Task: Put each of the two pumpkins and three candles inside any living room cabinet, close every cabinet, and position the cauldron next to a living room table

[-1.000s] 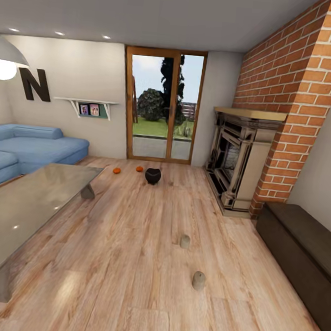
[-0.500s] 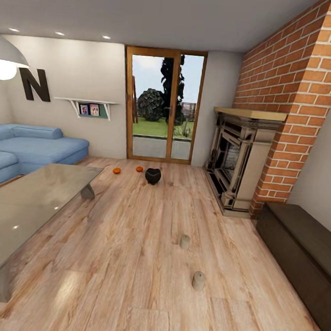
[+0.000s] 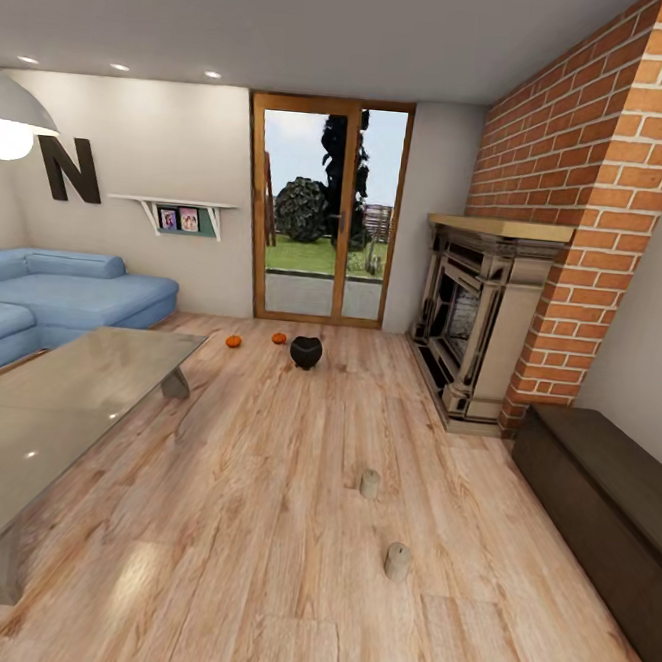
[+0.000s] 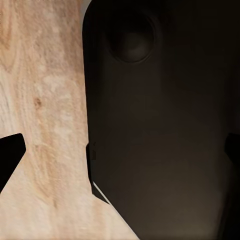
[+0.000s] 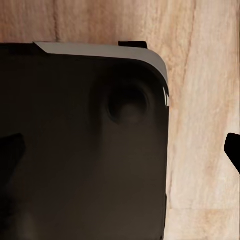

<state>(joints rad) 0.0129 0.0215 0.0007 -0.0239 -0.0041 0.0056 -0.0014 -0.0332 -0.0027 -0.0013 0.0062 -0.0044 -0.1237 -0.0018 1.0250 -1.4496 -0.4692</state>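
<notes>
In the head view, two small orange pumpkins (image 3: pixel 234 342) (image 3: pixel 279 339) lie on the wood floor in front of the glass door, with the black cauldron (image 3: pixel 306 352) just right of them. Two beige candles (image 3: pixel 370 483) (image 3: pixel 397 561) stand on the floor nearer to me, right of centre. The glossy grey table (image 3: pixel 54 397) is at the left. The dark-brown cabinet (image 3: pixel 608 496) runs along the right wall, shut. In the wrist views my left gripper (image 4: pixel 122 155) and right gripper (image 5: pixel 120 155) are open and empty, hanging over my dark base and the floor.
A blue sofa (image 3: pixel 63 293) stands behind the table at the far left. A fireplace (image 3: pixel 472 323) and a brick column (image 3: pixel 602 214) stand at the right, beyond the cabinet. The glass door (image 3: pixel 326 210) is straight ahead across open floor.
</notes>
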